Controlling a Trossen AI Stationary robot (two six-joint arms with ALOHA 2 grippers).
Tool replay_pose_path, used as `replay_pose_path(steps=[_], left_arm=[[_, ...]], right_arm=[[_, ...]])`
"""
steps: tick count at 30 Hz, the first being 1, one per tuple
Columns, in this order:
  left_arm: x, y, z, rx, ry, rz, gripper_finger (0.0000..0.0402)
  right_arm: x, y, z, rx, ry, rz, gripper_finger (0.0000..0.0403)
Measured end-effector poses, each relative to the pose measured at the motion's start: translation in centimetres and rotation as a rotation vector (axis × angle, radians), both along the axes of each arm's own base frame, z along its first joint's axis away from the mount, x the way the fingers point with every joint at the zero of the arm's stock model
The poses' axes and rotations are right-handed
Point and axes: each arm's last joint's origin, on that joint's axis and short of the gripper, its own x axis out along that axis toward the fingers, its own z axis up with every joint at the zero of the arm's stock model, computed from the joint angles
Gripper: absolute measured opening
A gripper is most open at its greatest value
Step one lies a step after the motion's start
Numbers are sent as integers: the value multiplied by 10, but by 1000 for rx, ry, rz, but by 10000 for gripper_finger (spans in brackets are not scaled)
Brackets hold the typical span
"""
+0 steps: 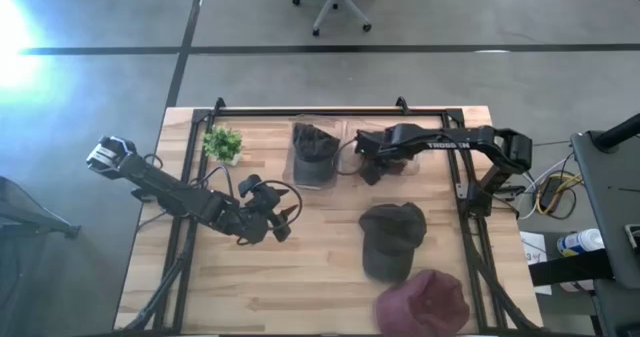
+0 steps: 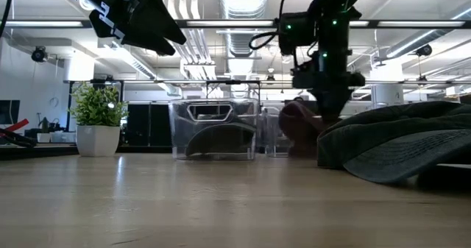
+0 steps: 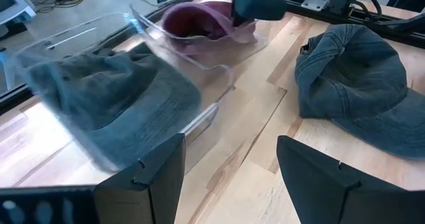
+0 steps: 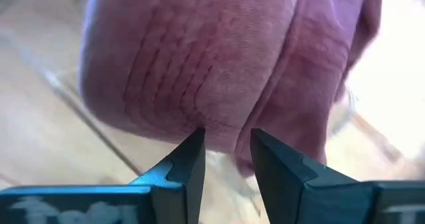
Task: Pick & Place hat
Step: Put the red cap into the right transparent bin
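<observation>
- Right gripper point(image 4: 226, 161) at the far side of the table, over the right clear bin point(image 1: 395, 147), tips just at the maroon hat point(image 4: 219, 64) lying in that bin.
- Fingers narrowly apart, a slim gap between them; no fabric pinched that can be seen, so not gripping.
- Left gripper point(image 3: 229, 177) hanging part open and empty over the near-left middle of the table, waiting.
- Grey hat point(image 1: 314, 154) already in the left bin point(image 1: 322, 127); a dark hat point(image 1: 391, 239) and a red hat point(image 1: 423, 304) lying loose on the near right, well apart from the bins.
- Step in hand, as a guess: placing the maroon hat, at or around release.
- Next move, as a guess: lift clear of the bin without dragging the cloth, then reach nearward for the dark hat.
</observation>
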Motion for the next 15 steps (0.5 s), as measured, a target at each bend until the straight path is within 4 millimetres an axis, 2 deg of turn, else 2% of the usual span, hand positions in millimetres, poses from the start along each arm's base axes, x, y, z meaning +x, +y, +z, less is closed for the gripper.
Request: replay_pose_path(steps=[3, 7, 11, 15], left_arm=[[0, 0, 0, -13, -8, 7, 231], [0, 0, 0, -16, -11, 9, 231], [0, 0, 0, -16, -12, 9, 231], [0, 0, 0, -30, -22, 18, 231]], right_arm=[[6, -8, -3, -1, -76, -24, 118], [5, -17, -28, 62, -86, -95, 118], [-2, -21, -49, 107, -21, -174, 118], [-12, -16, -48, 133, 76, -185, 118]])
